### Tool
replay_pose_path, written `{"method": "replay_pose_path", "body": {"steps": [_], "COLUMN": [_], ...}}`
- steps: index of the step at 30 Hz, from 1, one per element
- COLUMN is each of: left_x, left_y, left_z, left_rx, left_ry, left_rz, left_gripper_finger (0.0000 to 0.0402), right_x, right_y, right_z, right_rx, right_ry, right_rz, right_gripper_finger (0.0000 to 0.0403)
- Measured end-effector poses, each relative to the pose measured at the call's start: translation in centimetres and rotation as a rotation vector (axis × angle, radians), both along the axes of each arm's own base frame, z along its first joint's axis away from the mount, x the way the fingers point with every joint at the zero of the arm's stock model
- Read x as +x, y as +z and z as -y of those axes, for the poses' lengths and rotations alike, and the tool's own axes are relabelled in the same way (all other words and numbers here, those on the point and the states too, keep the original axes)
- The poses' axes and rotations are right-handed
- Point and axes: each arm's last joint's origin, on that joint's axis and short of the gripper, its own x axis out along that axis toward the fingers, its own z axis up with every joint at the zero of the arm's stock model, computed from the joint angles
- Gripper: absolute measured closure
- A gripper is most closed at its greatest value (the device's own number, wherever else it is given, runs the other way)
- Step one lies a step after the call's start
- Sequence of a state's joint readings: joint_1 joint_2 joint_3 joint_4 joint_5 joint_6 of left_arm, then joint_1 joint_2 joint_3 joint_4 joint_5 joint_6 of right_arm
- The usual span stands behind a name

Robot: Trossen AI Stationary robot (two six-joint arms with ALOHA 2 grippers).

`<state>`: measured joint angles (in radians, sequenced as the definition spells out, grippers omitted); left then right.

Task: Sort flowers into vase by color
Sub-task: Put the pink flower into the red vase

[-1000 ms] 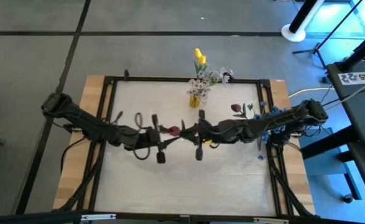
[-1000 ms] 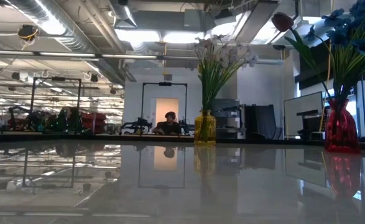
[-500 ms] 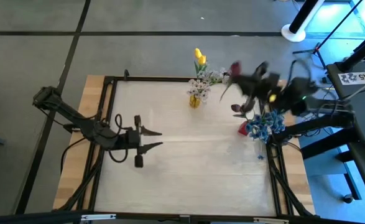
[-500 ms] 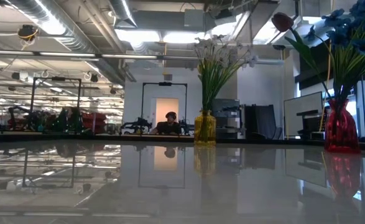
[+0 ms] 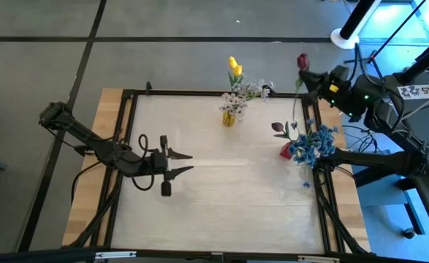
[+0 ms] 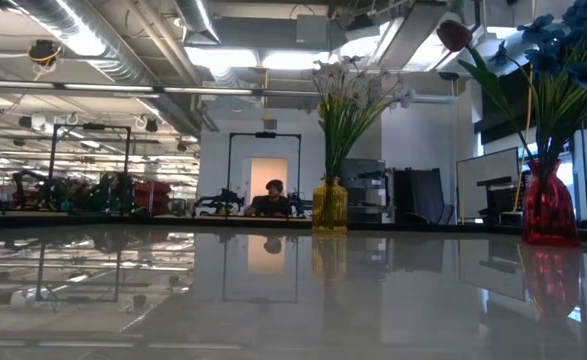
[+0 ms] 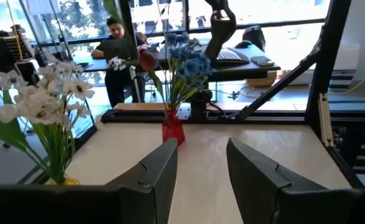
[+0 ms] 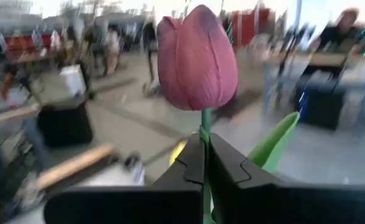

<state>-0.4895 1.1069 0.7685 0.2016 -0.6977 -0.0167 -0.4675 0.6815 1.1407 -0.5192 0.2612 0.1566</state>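
My right gripper (image 5: 313, 77) is raised over the table's far right corner, shut on a dark red tulip (image 5: 302, 61). Its bud (image 8: 198, 56) stands in the upper middle of the right wrist view. Near the right edge a red vase (image 5: 286, 151) holds blue clusters (image 5: 313, 145) and another dark red tulip (image 5: 278, 128). At the far edge a yellow vase (image 5: 229, 117) holds white sprigs (image 5: 236, 98) and yellow tulips (image 5: 234, 67). My left gripper (image 5: 183, 162) hangs open over the table's left half, touching nothing. My right gripper pinches the tulip's green stem (image 8: 204, 123) between its two fingers, just below the bud. The bud stands beyond the fingertips, with a green leaf (image 8: 272, 144) beside them. The flower is lifted clear, and the long stem (image 5: 296, 98) trails from the hold toward the red vase.
A black frame (image 5: 199, 93) rims the pale tabletop. From table height the yellow vase (image 6: 330, 207) and the red vase (image 6: 548, 205) stand along the far side. A person (image 7: 117, 46) sits beyond the table. Stands and cables crowd the right side.
A second ago both grippers met at the table's middle with the dark red tulip between them. My right gripper then swung up and toward the far right corner, carrying the tulip lifted clear. My left gripper drew back toward the table's left edge.
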Motion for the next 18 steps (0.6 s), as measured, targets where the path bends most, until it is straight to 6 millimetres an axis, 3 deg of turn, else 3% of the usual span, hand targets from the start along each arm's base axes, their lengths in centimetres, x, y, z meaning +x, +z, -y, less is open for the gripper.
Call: {"method": "replay_pose_path", "body": {"steps": [6,11,18], "left_x": [0.2,0.4,0.4], "left_y": [-0.1,-0.1,-0.1], "left_z": [-0.4,-0.9,-1.1], "left_rx": [0.004,0.004,0.004], "left_ry": [0.018,0.039,0.047], "left_rz": [-0.009,-0.009,-0.009], "left_gripper_finger": [0.0266,0.0266,0.0266], "right_x": [-2.7,-3.2,-3.1], "right_y": [-2.6,-4.7,-6.0], "right_z": [-1.5,-1.9,-1.9], "right_rx": [0.065,0.112,0.12], "right_ry": [0.03,0.091,0.091], "right_rz": [0.11,0.127,0.107], "right_gripper_finger": [0.04,0.04,0.04]}}
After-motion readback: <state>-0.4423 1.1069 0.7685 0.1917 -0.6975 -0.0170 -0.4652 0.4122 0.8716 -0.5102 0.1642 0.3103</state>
